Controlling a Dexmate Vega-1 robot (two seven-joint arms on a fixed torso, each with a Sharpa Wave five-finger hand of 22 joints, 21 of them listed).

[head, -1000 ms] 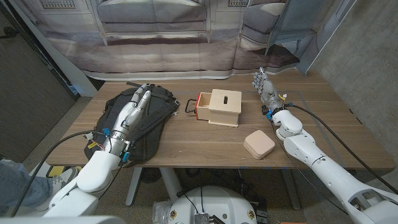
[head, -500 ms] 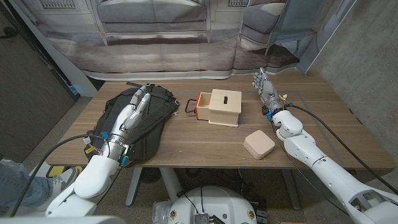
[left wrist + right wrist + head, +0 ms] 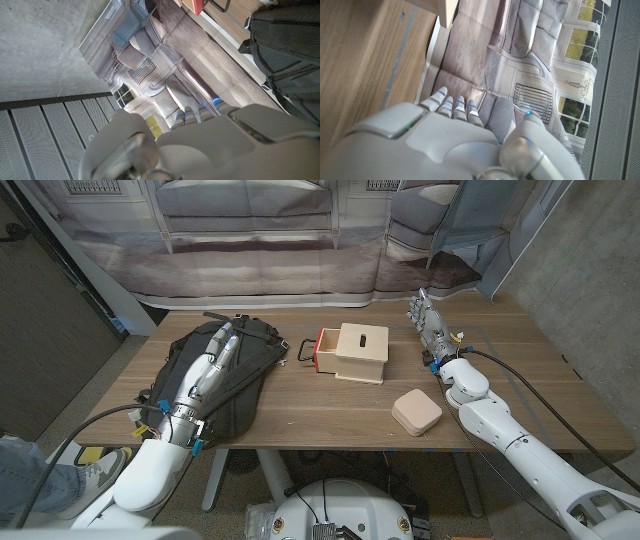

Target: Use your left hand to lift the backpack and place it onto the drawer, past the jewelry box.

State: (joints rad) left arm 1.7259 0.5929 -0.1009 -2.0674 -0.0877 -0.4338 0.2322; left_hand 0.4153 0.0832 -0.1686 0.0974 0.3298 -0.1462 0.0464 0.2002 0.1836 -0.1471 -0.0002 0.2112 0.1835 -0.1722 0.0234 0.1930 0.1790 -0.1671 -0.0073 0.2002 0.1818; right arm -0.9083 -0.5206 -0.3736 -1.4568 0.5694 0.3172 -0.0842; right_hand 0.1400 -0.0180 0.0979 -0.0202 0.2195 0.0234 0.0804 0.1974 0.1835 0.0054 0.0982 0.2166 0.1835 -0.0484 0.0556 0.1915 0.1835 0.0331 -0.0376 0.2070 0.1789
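A black fabric backpack (image 3: 228, 375) is seen lying flat on the left part of the wooden table (image 3: 330, 415) in the head view. Over it the robot's left hand (image 3: 208, 358) is stretched, with its long fingers (image 3: 226, 338) pointing toward the far end of the bag, near the top handle. The fingers are kept straight and close together along the bag's upper surface; nothing is seen to be grasped by them. Whether the palm really touches the fabric cannot be told from the pictures. In the left wrist view the back of the same hand (image 3: 210, 145) is shown, with the black backpack (image 3: 290, 45) just beside it.

To the right of the backpack, a light wooden drawer box with a slot in its top (image 3: 356, 352) is placed near the middle of the table, and its red-orange drawer (image 3: 322, 352) is pulled out toward the bag. A dark handle (image 3: 299, 352) is seen on the drawer's front, close to the bag's edge. A small pink rounded jewelry box (image 3: 416, 411) is found closer to the near edge, well apart from the backpack and to the right of the drawer box.

The right hand (image 3: 428, 323) is held at the far right part of the table, fingers extended and holding nothing.
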